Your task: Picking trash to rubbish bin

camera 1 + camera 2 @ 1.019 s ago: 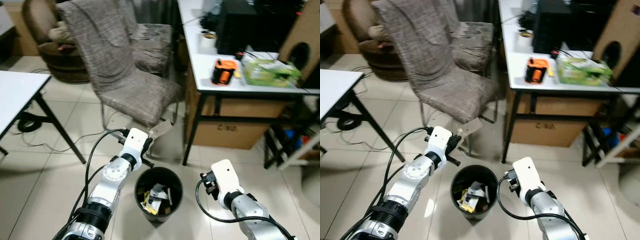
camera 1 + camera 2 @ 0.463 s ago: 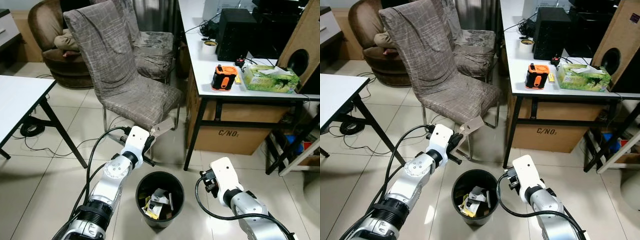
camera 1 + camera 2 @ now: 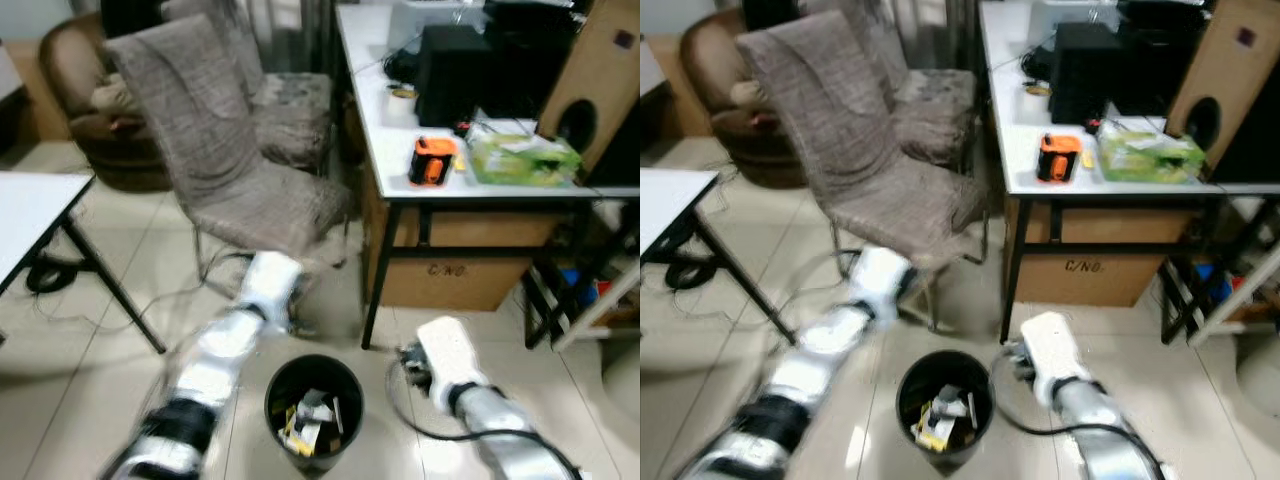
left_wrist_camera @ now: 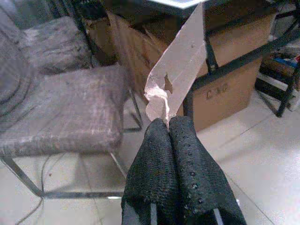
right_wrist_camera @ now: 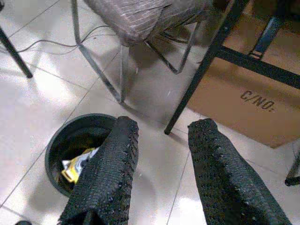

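Your left tool [image 4: 168,123] had its two black fingers pressed together on the torn lower end of a strip of brown cardboard [image 4: 180,70], which stood up and away from the fingertips. In the head views that arm was blurred; it reached forward over the tiled floor [image 3: 110,380], just in front of the near edge of the grey fabric-covered chair [image 3: 215,165] and beyond the far left rim of the black rubbish bin [image 3: 313,408]. The bin stood on the floor between your two arms, with yellow and white scraps lying in it.

Your right tool [image 5: 161,154] had its fingers spread well apart and held nothing. It hung to the right of the bin, pointing at bare tile between the bin's rim and the black leg of the white desk [image 3: 480,185].

That desk stood on the right and carried an orange and black device [image 3: 432,160], a green packet [image 3: 515,160] and a black box [image 3: 455,75] farther back. A brown carton [image 3: 450,275] marked "C/NO." sat under it. A second white desk [image 3: 30,215] showed at the left edge, with cables on the floor beneath. A brown armchair [image 3: 85,105] stood at the far left.

Open tile lay around the bin on its near and left sides; chair legs and the desk leg crowded its far side.
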Tool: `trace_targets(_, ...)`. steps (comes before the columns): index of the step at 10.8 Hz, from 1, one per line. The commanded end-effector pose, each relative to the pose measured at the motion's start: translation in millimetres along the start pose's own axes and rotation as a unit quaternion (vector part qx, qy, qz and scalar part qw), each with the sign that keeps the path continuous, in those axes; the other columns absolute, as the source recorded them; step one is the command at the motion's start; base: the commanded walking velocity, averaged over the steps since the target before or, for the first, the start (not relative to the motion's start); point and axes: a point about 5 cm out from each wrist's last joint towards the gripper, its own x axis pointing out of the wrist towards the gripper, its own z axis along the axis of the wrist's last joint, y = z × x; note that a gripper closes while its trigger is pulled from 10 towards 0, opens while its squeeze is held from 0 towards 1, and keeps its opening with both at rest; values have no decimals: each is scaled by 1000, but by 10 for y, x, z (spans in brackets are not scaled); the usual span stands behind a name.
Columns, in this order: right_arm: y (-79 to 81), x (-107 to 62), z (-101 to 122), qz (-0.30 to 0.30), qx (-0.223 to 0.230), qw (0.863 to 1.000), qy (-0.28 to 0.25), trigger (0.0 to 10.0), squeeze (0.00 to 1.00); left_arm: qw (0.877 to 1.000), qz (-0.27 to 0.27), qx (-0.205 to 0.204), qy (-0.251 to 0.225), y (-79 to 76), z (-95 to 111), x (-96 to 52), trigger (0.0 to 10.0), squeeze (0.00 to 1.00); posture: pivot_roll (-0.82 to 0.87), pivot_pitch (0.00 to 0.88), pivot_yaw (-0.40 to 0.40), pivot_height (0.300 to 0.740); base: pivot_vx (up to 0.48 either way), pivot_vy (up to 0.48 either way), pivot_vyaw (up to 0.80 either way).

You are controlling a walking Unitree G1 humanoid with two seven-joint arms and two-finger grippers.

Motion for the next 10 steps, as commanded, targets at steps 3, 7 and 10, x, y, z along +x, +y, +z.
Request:
trace_targets(3,-54,-17,-9,-10,-3,1000,2,10000,0,1000,-14,3,-12,-88,51,46,10000,0,-151,0,30,740,112,0,0)
trace_targets(7,-67,-58,7,2,-26,1000,0,10000,0,997,-56,46,19,-177,-35,74,10000,0,-170,0,38,740,0,0,0)
trace_targets(10,37,-171,-58,99,-65,992,34,10000,0,991,-88,75,64,-267,-112,194,10000,0,-183,11,60,740,0,0,0)
